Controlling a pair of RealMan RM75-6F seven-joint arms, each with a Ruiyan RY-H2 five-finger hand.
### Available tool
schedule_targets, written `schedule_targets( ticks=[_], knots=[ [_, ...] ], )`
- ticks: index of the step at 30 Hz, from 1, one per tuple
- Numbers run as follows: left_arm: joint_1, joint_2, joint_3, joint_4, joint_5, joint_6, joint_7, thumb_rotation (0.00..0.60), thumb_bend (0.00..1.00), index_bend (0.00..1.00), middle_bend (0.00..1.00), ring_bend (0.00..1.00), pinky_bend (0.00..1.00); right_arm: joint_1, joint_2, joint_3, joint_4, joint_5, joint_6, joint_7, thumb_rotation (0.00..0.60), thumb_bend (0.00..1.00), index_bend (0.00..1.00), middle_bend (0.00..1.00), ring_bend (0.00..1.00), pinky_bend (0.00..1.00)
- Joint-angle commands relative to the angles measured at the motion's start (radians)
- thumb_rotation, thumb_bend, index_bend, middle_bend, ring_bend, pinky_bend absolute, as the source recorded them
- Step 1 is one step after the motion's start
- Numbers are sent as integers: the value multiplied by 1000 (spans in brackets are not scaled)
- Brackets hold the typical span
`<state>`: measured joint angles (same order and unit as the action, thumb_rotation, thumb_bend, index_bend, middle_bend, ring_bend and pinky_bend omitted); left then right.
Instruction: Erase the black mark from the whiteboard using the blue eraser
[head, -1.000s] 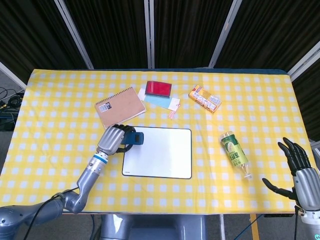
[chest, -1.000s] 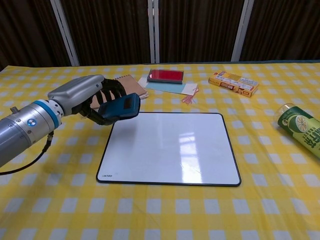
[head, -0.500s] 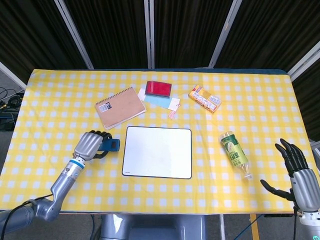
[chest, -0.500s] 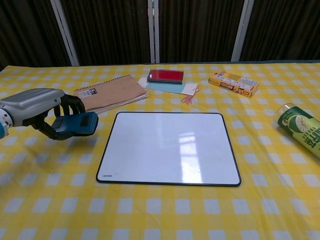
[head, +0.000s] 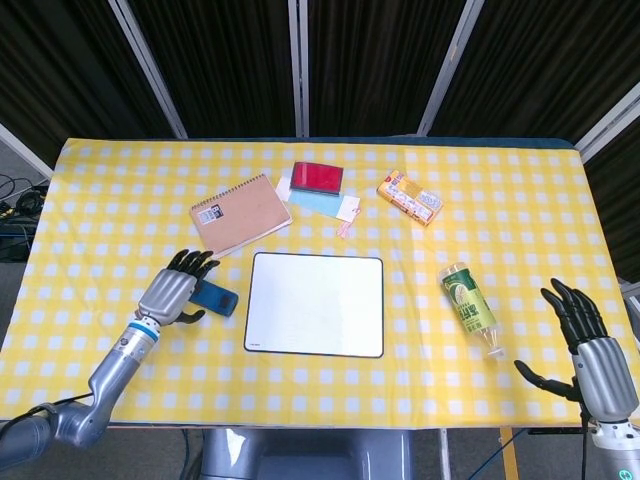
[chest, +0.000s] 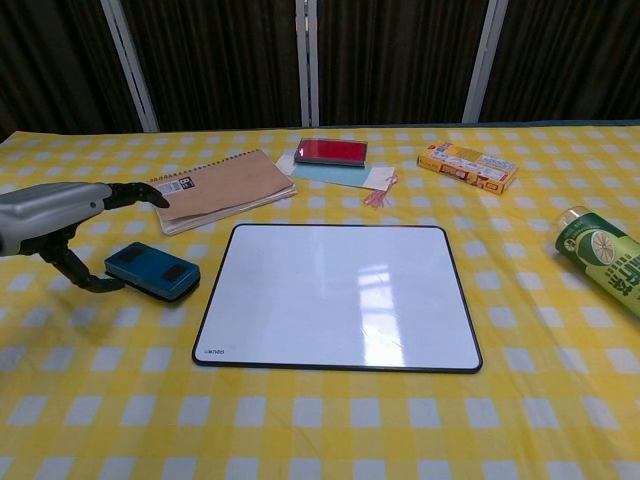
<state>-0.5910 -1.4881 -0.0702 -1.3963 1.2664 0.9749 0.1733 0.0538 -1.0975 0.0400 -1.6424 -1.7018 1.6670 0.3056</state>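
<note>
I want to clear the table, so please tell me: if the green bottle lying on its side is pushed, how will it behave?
The green bottle lies on its side, round-bodied, so it would probably roll. It looks like thin plastic, likely light. Its glossy label might be slippery.

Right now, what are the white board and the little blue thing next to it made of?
The whiteboard looks like smooth, glossy coated board with a thin black frame: window light reflects off it. The blue eraser seems to be matte hard plastic with rounded edges, though its underside, likely felt, is hidden.
</note>
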Motion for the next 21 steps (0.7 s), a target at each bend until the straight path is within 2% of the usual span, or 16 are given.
schedule_targets(
  ticks=[1, 5, 11, 19, 21],
  knots=[
    [15, 24, -2, -37, -22, 8, 11, 600, 230, 70, 0, 0, 0, 2, 0, 0, 2, 5, -6, -1, 600, 54, 0, 0, 0, 0],
    [26, 39, -5, -60, -28, 23, 7, 600, 226, 27, 0, 0, 0, 3, -1, 0, 5, 11, -13, -5, 600, 54, 0, 0, 0, 0],
    [107, 102, 13, -131, 64, 187, -34, 600, 213, 0, 0, 0, 0, 7, 5, 0, 20, 39, -47, -61, 600, 53, 0, 0, 0, 0],
    [220, 138, 60, -159, 169, 401, 22, 600, 200, 0, 0, 0, 0, 12, 34, 2, -5, 139, -138, -160, 600, 53, 0, 0, 0, 0],
    [264, 139, 69, -153, 200, 484, 40, 600, 199, 0, 0, 0, 0, 14, 35, 11, -6, 174, -155, -197, 600, 53, 0, 0, 0, 0]
  ],
)
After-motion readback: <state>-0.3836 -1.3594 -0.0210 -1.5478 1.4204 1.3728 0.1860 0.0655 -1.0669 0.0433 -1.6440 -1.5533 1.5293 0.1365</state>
